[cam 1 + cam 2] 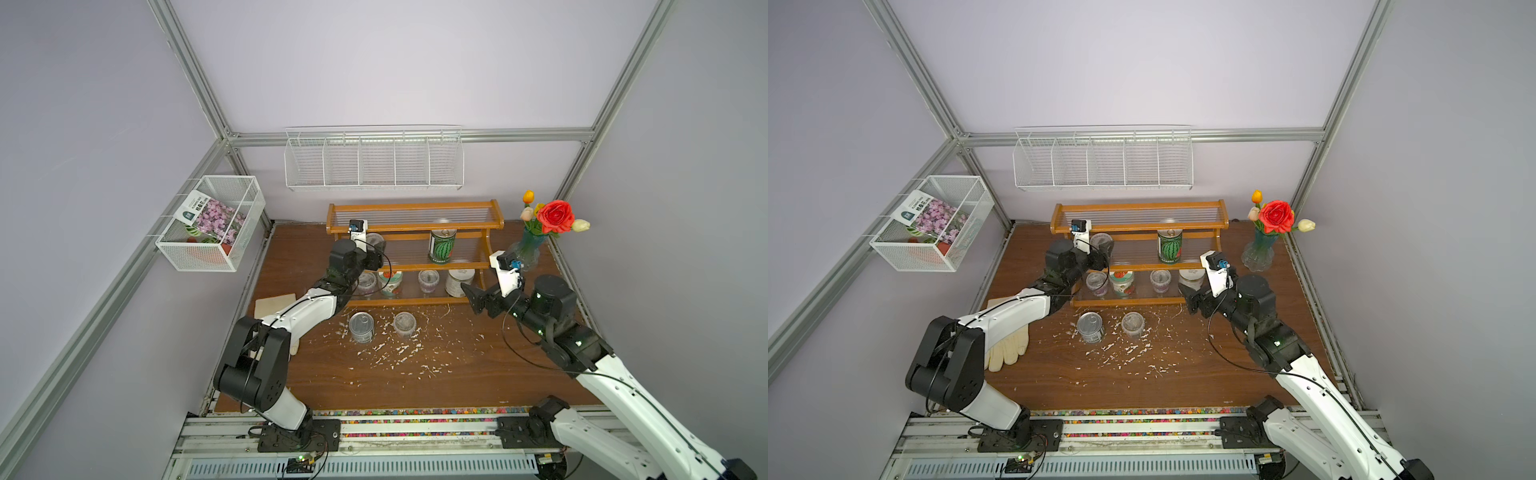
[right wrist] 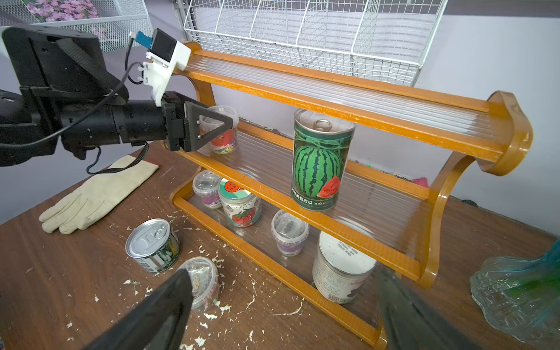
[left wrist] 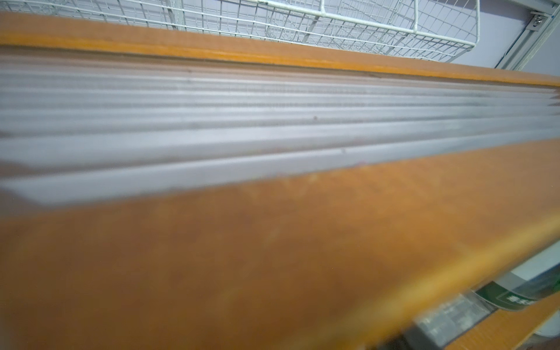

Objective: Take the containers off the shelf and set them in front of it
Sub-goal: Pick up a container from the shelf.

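On the left wall one white mesh basket is hung, with a flower-printed packet in it. One pale glove is seen on the table, partly covered by the left arm.

Eight containers are counted: three tins, four clear cups and one tub. Two are stood on the table in front of the shelf: the green-striped tin and, just beside it, the table cup.

Six are on the shelf. On the middle tier the left-end cup is straddled by the left gripper. One finger is shown across its front and the other is hidden behind it, so whether the cup is clamped cannot be told. Further right on that tier the watermelon tin is stood upright.

Four are lined up on the bottom tier: the lower-left cup, the tomato-lidded tub just beside it, the middle cup and the white tin.

The right gripper is held wide open near the white tin, with nothing in it. One glass vase of flowers is placed at the far right.

The left wrist view is filled by blurred shelf wood and ribbing, and a white wire basket and a cut-off green label are made out there.
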`<state>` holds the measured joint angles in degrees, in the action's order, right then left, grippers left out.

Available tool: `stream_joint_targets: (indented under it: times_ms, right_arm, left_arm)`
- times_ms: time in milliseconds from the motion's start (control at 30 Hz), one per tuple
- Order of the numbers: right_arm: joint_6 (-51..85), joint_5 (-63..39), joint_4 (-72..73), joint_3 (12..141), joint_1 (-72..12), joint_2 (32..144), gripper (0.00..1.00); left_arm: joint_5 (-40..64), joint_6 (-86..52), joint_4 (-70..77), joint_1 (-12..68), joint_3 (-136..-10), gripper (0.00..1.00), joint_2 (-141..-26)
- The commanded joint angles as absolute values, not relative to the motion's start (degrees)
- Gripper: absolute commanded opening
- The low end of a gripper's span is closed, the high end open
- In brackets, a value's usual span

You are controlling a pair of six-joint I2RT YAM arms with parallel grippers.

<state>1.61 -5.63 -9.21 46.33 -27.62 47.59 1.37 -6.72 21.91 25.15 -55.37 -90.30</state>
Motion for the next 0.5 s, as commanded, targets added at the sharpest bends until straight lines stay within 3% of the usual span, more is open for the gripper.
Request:
stream_joint_targets:
  times_ms: [0, 467]
  right_arm:
    - [1.0, -6.2, -9.0, 47.5, -27.2, 46.8, 0.97]
    - [1.5, -9.2, -9.4, 48.7, -27.2, 47.9, 0.97]
  left_arm:
    - [2.1, -5.4, 19.1, 25.2, -54.4, 0.61, -87.3]
    - [9.0, -8.3, 13.0, 25.5, -51.2, 0.6, -77.2]
